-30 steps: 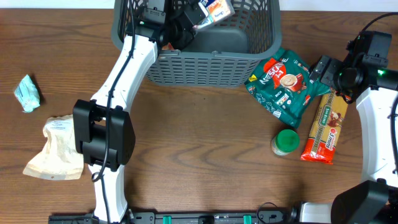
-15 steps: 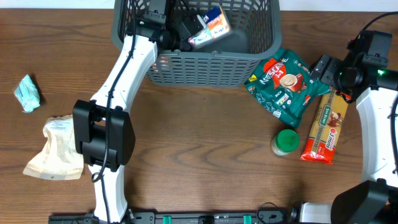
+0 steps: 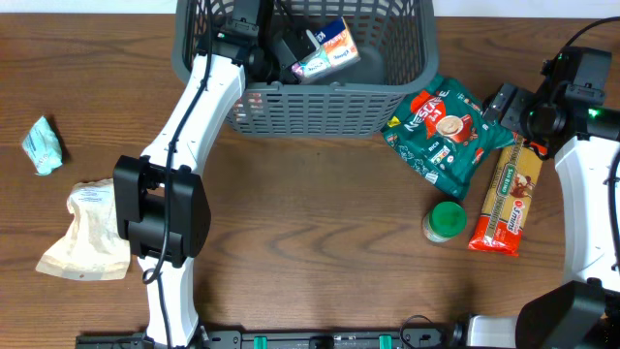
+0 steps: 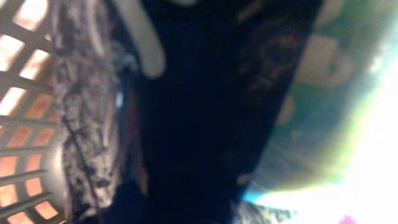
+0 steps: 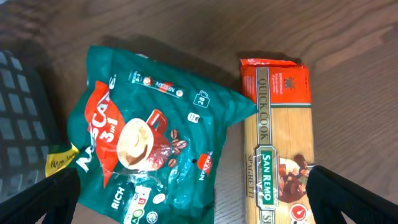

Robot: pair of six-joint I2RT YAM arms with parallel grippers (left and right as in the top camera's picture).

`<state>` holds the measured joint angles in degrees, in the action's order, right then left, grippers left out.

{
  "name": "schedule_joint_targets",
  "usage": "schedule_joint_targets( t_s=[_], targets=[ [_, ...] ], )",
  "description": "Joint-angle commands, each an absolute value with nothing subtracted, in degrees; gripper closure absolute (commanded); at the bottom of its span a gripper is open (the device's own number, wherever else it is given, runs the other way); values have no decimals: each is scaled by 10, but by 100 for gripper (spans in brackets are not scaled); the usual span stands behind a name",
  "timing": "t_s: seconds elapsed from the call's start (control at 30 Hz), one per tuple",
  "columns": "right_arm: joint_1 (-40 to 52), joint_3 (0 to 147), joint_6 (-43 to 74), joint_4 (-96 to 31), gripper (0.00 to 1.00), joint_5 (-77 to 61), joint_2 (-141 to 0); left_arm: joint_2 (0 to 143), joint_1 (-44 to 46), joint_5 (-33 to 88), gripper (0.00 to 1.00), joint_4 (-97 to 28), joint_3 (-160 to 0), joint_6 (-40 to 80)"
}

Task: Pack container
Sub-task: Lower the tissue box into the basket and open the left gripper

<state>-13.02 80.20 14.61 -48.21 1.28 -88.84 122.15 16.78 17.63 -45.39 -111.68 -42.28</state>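
Note:
The dark grey container [image 3: 334, 102] stands at the back middle of the table. My left gripper [image 3: 295, 56] reaches down inside it and is part open, letting go of a small white, blue and orange packet [image 3: 327, 50], low near the base. The left wrist view is dark and blurred; only the container's lattice wall [image 4: 18, 93] shows at its left. My right gripper [image 3: 504, 107] is open and empty, hovering above a green Nescafe bag [image 3: 441, 131] and a spaghetti pack [image 3: 507, 199]. In the right wrist view the jaws [image 5: 199, 208] spread over the bag [image 5: 149, 143] and the pack [image 5: 277, 143].
A green-lidded jar [image 3: 446, 221] stands left of the spaghetti pack. A small teal packet [image 3: 42, 145] and a beige pouch [image 3: 87, 233] lie at the far left. The container's corner [image 5: 15, 124] shows at the left of the right wrist view.
My left gripper has lowered the packet from the container's rim down into the container. The right arm has not moved.

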Motion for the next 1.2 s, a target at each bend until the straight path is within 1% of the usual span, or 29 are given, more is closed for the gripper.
schedule_joint_targets(
  t_s=[0.0, 0.53, 1.17],
  targets=[
    [-135, 812, 141, -478, 1, 17, -892, 1207, 167, 179, 46, -474, -1127, -426],
    [-135, 812, 141, -473, 1, 28, -892, 1207, 167, 179, 46, -555, -1127, -426],
    [-135, 812, 141, -471, 1, 30, -892, 1207, 167, 179, 46, -587, -1127, -426]
  ],
)
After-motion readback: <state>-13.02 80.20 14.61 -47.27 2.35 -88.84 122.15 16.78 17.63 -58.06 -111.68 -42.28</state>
